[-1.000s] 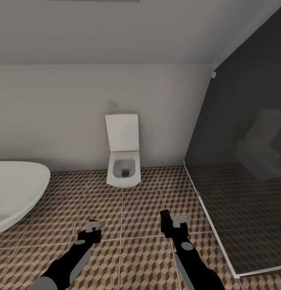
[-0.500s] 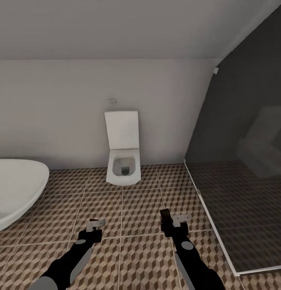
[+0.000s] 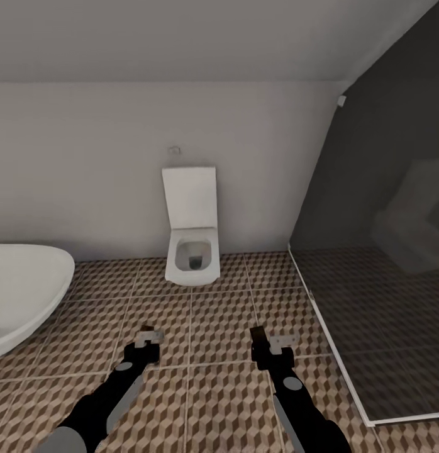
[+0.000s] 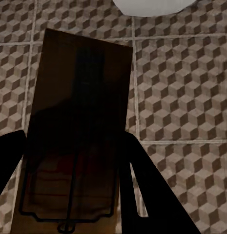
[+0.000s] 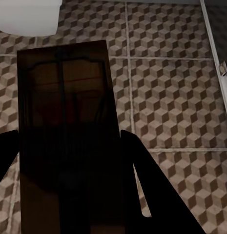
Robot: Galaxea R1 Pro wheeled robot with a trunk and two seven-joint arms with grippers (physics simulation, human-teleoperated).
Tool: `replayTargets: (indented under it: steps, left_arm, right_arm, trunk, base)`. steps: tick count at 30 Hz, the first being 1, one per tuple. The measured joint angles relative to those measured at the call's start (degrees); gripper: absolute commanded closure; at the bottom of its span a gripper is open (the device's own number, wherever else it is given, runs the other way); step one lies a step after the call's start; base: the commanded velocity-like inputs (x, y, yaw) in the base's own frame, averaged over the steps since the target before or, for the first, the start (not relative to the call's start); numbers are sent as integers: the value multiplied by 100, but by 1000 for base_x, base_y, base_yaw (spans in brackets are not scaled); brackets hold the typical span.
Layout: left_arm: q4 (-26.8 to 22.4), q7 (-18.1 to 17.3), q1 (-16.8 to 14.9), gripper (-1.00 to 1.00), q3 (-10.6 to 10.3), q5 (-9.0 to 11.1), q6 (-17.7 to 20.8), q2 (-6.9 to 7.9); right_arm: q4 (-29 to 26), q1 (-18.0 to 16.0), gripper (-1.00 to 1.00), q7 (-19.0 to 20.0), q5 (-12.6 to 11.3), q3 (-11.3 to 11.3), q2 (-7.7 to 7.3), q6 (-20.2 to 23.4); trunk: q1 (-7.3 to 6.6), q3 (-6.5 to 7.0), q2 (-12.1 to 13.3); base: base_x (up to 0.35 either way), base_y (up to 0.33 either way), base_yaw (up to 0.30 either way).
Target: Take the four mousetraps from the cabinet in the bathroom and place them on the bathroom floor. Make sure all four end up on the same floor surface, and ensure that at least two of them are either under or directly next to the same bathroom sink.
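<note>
Head view: each hand (image 3: 148, 341) (image 3: 270, 345) grips mousetrap (image 4: 76, 141) (image 5: 64, 131) above bathroom floor (image 3: 219, 321).

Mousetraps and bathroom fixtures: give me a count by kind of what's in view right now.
Mousetraps: 2, one in the left gripper, one in the right gripper
Toilet: 1
Bathtub: 1
Glass shower screen: 1
Total: 5
</note>
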Motion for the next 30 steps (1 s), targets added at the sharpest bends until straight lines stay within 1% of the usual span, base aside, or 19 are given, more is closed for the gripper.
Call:
replayTargets:
  steps: [3,5,9,18,22,25,27,30]
  left_arm:
    - [-385,1,1,100,-9,3,0,127]
    - [-500,1,1,100,-10,3,0,177]
    - [-558,1,2,100,-14,7,0,205]
    - [-570,1,2,100,-19,8,0,212]
    - [-565,1,1,100,-20,7,0,212]
    - [-565,1,1,100,-28,8,0,212]
    - [-559,1,1,100,-33,8,0,212]
    - [-558,1,3,100,-36,8,0,212]
  right_arm:
    - [0,0,100,3,1,0,-4,-2]
    - [0,0,100,4,0,1,-7,-2]
    - [0,0,100,5,1,2,-8,-2]
    - [-30,0,100,3,2,5,-9,-8]
    - [-336,0,100,-6,6,11,-9,-14]
    - [-751,0,100,-11,3,16,-9,22]
    - [-1088,0,100,-12,4,26,-7,79]
    - [-1296,0,100,-12,-4,37,1,202]
  trunk:
    - [66,-82,-121]
    - [110,-136,-201]
    - [198,-245,-362]
    - [396,-489,-723]
    - [484,-598,-884]
    - [550,-679,-1005]
    - [594,-733,-1085]
    - [660,-815,-1206]
  base:
    - [0,0,0]
    - [0,0,0]
    - [0,0,0]
    - [0,0,0]
    - [0,0,0]
    - [0,0,0]
    - [0,0,0]
    - [0,0,0]
